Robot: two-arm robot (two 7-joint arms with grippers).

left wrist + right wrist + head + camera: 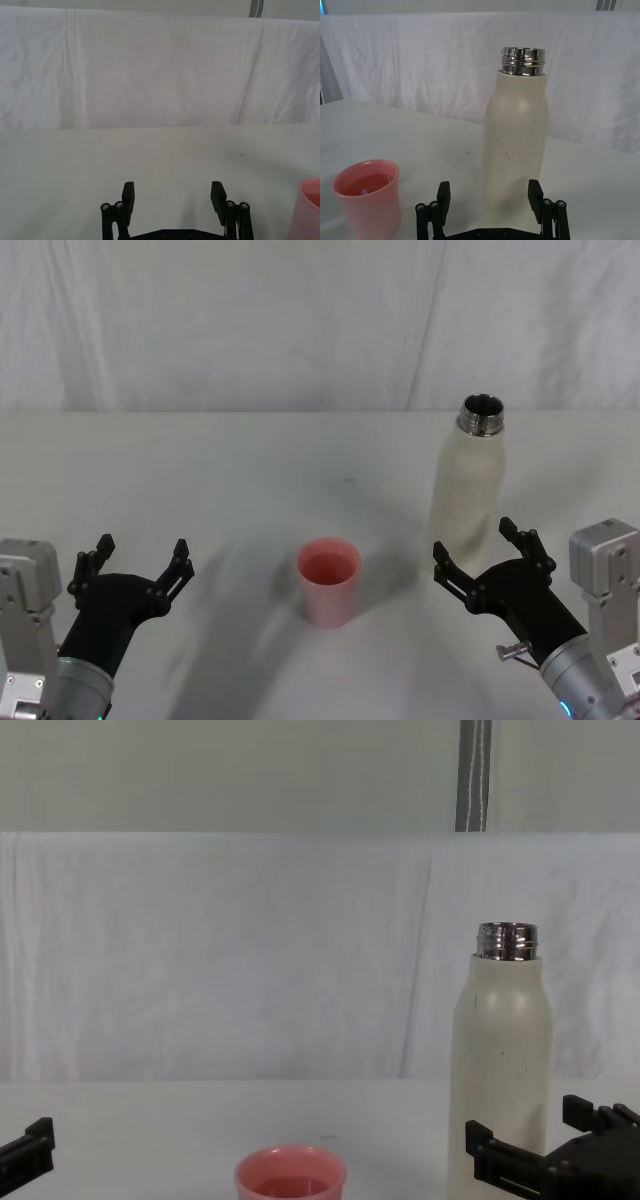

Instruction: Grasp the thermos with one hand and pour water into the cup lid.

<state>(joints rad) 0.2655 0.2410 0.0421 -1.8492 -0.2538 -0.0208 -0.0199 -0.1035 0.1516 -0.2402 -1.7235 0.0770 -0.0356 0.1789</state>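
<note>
The right claw (pixel 491 551) was seen low over the white bench (pixel 250 470), its fingers spread wide and gripping nothing. The thermos (pixel 468 480) stood upright just beyond it, uncapped, with its steel threaded neck bare; in the right wrist view the cream body (pixel 516 145) rose between and beyond the two fingertips, and contact with either fingertip could not be made out. The cup lid (pixel 328 581), pink and upright, was found to the left of the right claw, near the thermos but apart from it, and pink liquid could be seen inside it (pixel 367 197). The left claw (pixel 141 560) was held low at the near left of the bench, also spread wide and empty, with the cup lid (pixel 306 210) off to its right, well apart.
</note>
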